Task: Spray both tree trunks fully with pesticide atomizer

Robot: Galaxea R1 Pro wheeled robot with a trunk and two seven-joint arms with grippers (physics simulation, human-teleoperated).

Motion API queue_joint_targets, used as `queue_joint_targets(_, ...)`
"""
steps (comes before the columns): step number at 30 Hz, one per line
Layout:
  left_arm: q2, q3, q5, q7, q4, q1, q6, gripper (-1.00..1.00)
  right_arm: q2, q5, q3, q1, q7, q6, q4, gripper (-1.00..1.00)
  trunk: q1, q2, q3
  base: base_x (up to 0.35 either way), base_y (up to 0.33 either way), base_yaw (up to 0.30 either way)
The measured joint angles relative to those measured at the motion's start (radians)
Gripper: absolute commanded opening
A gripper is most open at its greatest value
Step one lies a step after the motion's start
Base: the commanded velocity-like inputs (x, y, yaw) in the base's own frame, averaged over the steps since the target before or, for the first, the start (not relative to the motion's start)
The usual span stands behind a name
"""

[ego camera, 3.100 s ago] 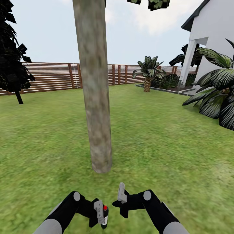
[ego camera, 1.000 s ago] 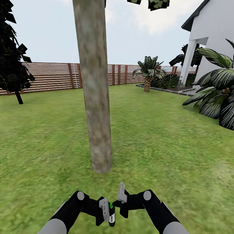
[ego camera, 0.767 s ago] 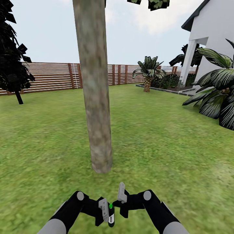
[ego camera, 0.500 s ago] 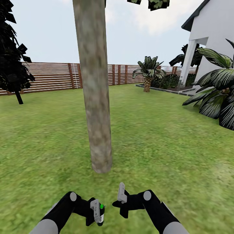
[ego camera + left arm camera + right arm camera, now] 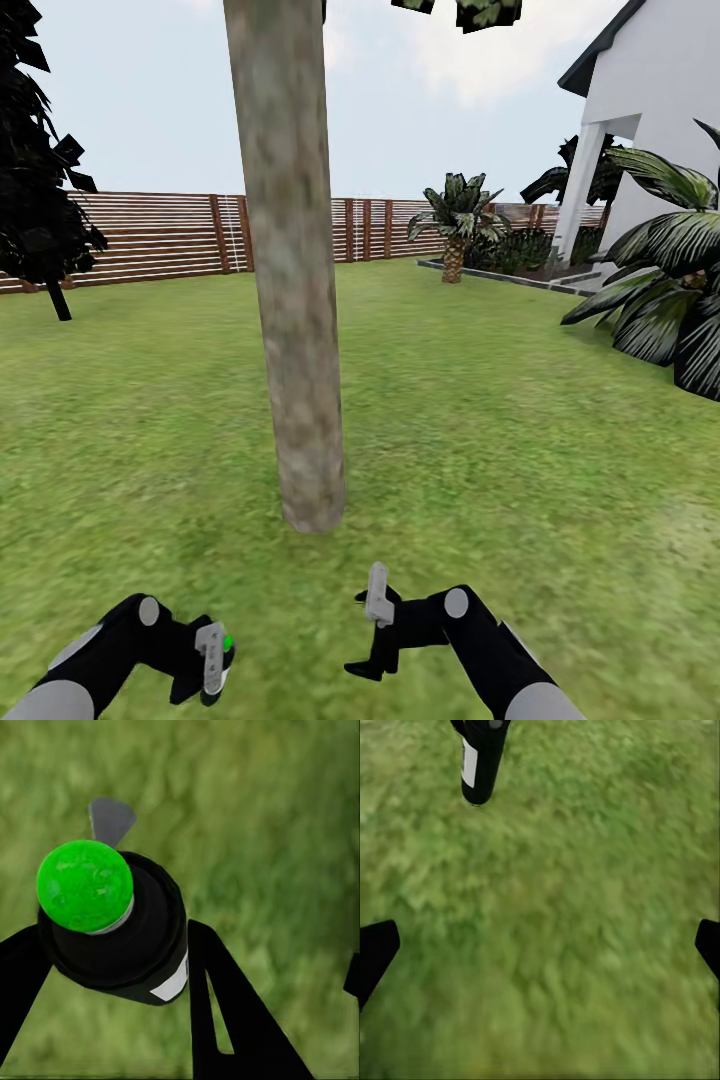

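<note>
A thick, mottled grey-tan tree trunk (image 5: 296,300) rises from the lawn straight ahead of me, bare low down, with scraps of dark foliage at the top edge. My left gripper (image 5: 211,661) is low at the left, shut on the pesticide atomizer (image 5: 225,650). In the left wrist view the atomizer (image 5: 124,937) is a small dark bottle with a white band and a bright green tip, held between the black fingers (image 5: 217,997). My right gripper (image 5: 368,632) hangs open over the grass below the trunk's base. The right wrist view catches the atomizer (image 5: 478,761) off to one side.
Green lawn (image 5: 500,420) spreads all round, ringed by a reddish-brown slat fence (image 5: 150,238). A dark-leaved tree (image 5: 40,170) stands far left. A short palm (image 5: 455,225), big palm fronds (image 5: 670,290) and the white house (image 5: 660,110) are to the right.
My left arm has swung out to the left and slightly down, carrying the atomizer away from the right gripper. The atomizer's tip has turned from red to green. The right arm has hardly moved.
</note>
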State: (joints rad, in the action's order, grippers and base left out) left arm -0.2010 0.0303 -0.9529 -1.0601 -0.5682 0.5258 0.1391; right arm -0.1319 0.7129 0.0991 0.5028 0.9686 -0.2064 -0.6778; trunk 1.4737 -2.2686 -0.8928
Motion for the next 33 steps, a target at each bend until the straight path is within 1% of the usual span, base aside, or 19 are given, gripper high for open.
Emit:
queue_joint_targets(2, -0.018, 0.0, 0.0, 0.013, 0.005, -0.001, -0.001, -1.0, 0.006, 0.001, -0.002, 0.0, -0.017, 0.0, 0.007, 1.0, 0.0, 0.0, 0.0, 0.0, 0.0, 0.0)
queue_joint_targets(5, -0.02, 0.006, 0.009, 0.069, 0.007, -0.001, -0.002, -1.0, 0.036, 0.0, -0.003, 0.0, -0.067, -0.001, 0.037, 1.0, 0.0, 0.0, 0.0, 0.0, 0.0, 0.0)
queue_joint_targets(8, -0.012, 0.035, 0.018, 0.206, 0.01, -0.002, -0.002, -1.0, 0.075, -0.002, -0.003, -0.002, -0.191, -0.003, 0.108, 1.0, 0.0, 0.0, 0.0, 0.0, 0.0, 0.0)
queue_joint_targets(9, 0.002, 0.055, 0.026, 0.294, 0.029, -0.002, -0.001, -1.0, 0.098, -0.003, -0.005, -0.004, -0.303, -0.004, 0.179, 1.0, 0.0, 0.0, 0.0, 0.0, 0.0, 0.0)
queue_joint_targets(10, 0.015, 0.071, 0.036, 0.345, 0.051, -0.002, 0.001, -1.0, 0.109, -0.007, -0.007, -0.004, -0.386, -0.005, 0.233, 1.0, 0.0, 0.0, 0.0, 0.0, 0.0, 0.0)
queue_joint_targets(11, 0.027, 0.09, 0.052, 0.393, 0.079, -0.002, 0.002, -1.0, 0.117, -0.012, -0.008, -0.005, -0.474, -0.006, 0.288, 1.0, 0.0, 0.0, 0.0, 0.0, 0.0, 0.0)
queue_joint_targets(12, 0.033, 0.102, 0.063, 0.418, 0.094, -0.002, 0.003, -1.0, 0.119, -0.017, -0.009, -0.004, -0.521, -0.006, 0.318, 1.0, 0.0, 0.0, 0.0, 0.0, 0.0, 0.0)
queue_joint_targets(14, 0.052, 0.152, 0.111, 0.519, 0.157, -0.002, 0.005, -1.0, 0.123, -0.038, -0.012, -0.005, -0.699, -0.009, 0.431, 1.0, 0.0, 0.0, 0.0, 0.0, 0.0, 0.0)
queue_joint_targets(15, 0.064, 0.188, 0.156, 0.596, 0.202, -0.002, 0.007, -1.0, 0.124, -0.056, -0.018, -0.005, -0.822, -0.012, 0.511, 1.0, 0.0, 0.0, 0.0, 0.0, 0.0, 0.0)
queue_joint_targets(17, 0.084, 0.226, 0.23, 0.691, 0.255, -0.002, 0.008, -1.0, 0.124, -0.101, -0.02, -0.005, -0.961, -0.025, 0.591, 1.0, 0.0, 0.0, 0.0, 0.0, 0.0, 0.0)
queue_joint_targets(18, 0.099, 0.241, 0.289, 0.751, 0.278, -0.002, 0.008, -1.0, 0.126, -0.146, -0.021, -0.006, -1.029, -0.052, 0.617, 1.0, 0.0, 0.0, 0.0, 0.0, 0.0, 0.0)
queue_joint_targets(20, 0.111, 0.249, 0.348, 0.804, 0.292, -0.002, 0.007, -1.0, 0.129, -0.194, -0.021, -0.008, -1.077, -0.097, 0.632, 1.0, 0.0, 0.0, 0.0, 0.0, 0.0, 0.0)
queue_joint_targets(22, 0.131, 0.253, 0.421, 0.858, 0.307, -0.002, 0.006, -1.0, 0.136, -0.271, -0.022, -0.018, -1.108, -0.156, 0.641, 1.0, 0.0, 0.0, 0.0, 0.0, 0.0, 0.0)
queue_joint_targets(23, 0.137, 0.255, 0.44, 0.87, 0.311, -0.002, 0.005, -1.0, 0.139, -0.293, -0.021, -0.022, -1.112, -0.168, 0.642, 1.0, 0.0, 0.0, 0.0, 0.0, 0.0, 0.0)
queue_joint_targets(24, 0.147, 0.256, 0.473, 0.891, 0.318, -0.002, -0.001, -1.0, 0.146, -0.34, -0.022, -0.03, -1.117, -0.192, 0.644, 1.0, 0.0, 0.0, 0.0, 0.0, 0.0, 0.0)
queue_joint_targets(26, 0.167, 0.256, 0.548, 0.932, 0.327, -0.001, -0.101, -1.0, 0.163, -0.46, -0.02, -0.05, -1.121, -0.281, 0.646, 1.0, 0.0, 0.0, 0.0, 0.0, 0.0, 0.0)
queue_joint_targets(27, 0.169, 0.256, 0.566, 0.939, 0.325, 0.001, -0.171, -1.0, 0.166, -0.488, -0.018, -0.054, -1.123, -0.326, 0.647, 1.0, 0.0, 0.0, 0.0, 0.0, 0.0, 0.0)
queue_joint_targets(29, 0.17, 0.254, 0.59, 0.939, 0.315, 0.005, -0.241, -1.0, 0.165, -0.506, -0.017, -0.057, -1.124, -0.362, 0.646, 1.0, 0.0, 0.0, 0.0, 0.0, 0.0, 0.0)
queue_joint_targets(33, 0.173, 0.249, 0.608, 0.938, 0.274, 0.008, -0.295, -1.0, 0.163, -0.518, -0.022, -0.058, -1.125, -0.383, 0.645, 1.0, 0.0, 0.0, 0.0, 0.0, 0.0, 0.0)
